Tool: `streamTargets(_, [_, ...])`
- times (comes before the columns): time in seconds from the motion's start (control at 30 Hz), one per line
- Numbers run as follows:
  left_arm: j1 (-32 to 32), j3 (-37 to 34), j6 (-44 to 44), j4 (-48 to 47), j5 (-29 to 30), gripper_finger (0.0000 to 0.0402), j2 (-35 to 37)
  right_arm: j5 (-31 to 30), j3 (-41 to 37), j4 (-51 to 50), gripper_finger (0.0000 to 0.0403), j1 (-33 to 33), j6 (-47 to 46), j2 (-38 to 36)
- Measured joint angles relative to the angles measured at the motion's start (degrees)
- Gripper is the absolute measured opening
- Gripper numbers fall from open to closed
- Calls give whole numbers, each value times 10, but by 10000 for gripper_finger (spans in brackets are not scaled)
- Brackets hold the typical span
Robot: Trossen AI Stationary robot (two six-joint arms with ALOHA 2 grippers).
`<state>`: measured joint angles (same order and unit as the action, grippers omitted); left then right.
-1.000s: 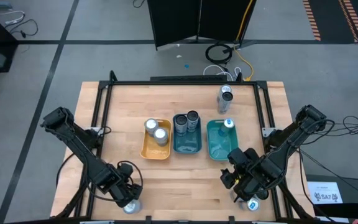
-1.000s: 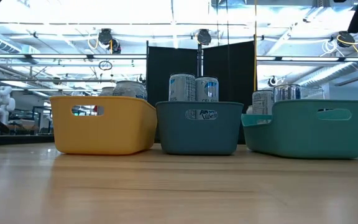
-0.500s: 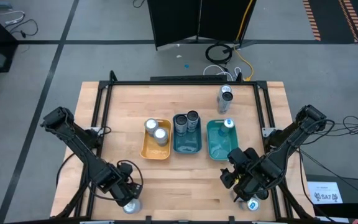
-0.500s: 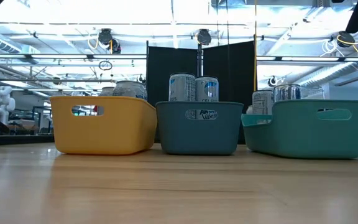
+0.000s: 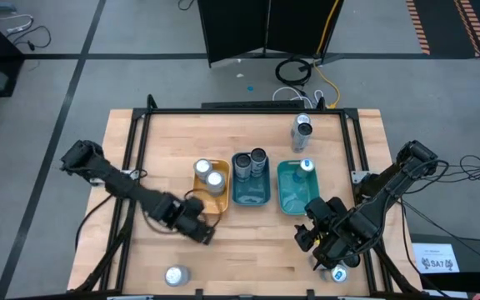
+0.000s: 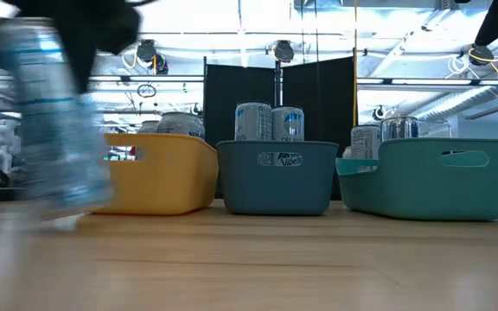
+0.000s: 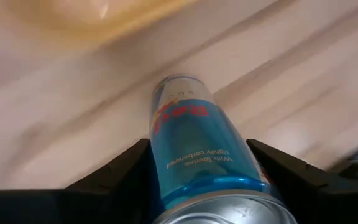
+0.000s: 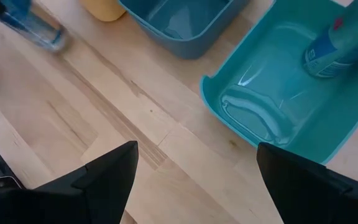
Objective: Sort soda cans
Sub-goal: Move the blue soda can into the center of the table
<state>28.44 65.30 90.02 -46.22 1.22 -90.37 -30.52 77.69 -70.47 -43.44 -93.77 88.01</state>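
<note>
Left gripper [image 5: 197, 231] sat just in front of the yellow tray [image 5: 197, 202], fingers clamped on a blue-and-silver can [image 7: 201, 155], carried clear of the worktop [image 5: 248, 250]; in the low view the can [image 6: 50, 121] was a blur at the near left. Right gripper [image 5: 327, 242] waited by the near right edge, fingers wide and empty, near the light teal tray [image 5: 288, 200]. One can [image 5: 177, 275] stood at the near left edge, two [image 5: 337, 273] by the right arm, two [image 5: 302, 129] at the far side behind the trays. Yellow tray held two silver-topped cans [image 5: 209, 175], the dark teal tray [image 5: 250, 193] two dark-topped ones [image 5: 251, 162], the light teal tray one blue-marked can [image 5: 306, 167]. To do this step well, I'd judge: match the carried can to its kind first; blue markings suggest the light teal tray rather than the yellow one it was next to. Keep it upright, lift above the rims, cross without clipping the standing cans, lower into bare floor, then let go. Worktop was pale wood planks in a black metal frame, bare in front. Beyond it: grey floor with dark tape lines, a black partition [image 5: 265, 29], coiled cable; bright ceiling lights behind in the low view.
</note>
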Motion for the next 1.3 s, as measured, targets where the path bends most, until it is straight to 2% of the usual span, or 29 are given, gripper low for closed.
streamTargets(0.17, [-66,0,-111,97,-27,250,-8,0,0,0,320,0,-11,0])
streamTargets(0.3, [-103,15,-159,114,-52,249,-26,1,0,3,320,0,-17,0])
streamTargets(0.4, [-123,48,-202,112,-69,249,-51,1,0,8,320,0,-17,0])
streamTargets(0.57, [-151,148,-292,101,-100,249,-118,1,0,9,320,0,-16,0])
streamTargets(0.67, [-162,237,-358,51,-111,249,-173,1,0,9,320,0,-16,0])
streamTargets(0.83, [-168,418,-473,-91,-109,249,-276,1,0,9,320,0,-16,0])
streamTargets(1.0, [-167,571,-547,-225,-69,249,-372,1,0,8,320,0,-16,0])
streamTargets(1.13, [-162,644,-568,-289,-41,249,-426,1,0,8,320,0,-16,0])
streamTargets(1.3, [-158,665,-574,-309,-39,249,-452,1,0,8,320,0,-16,0])
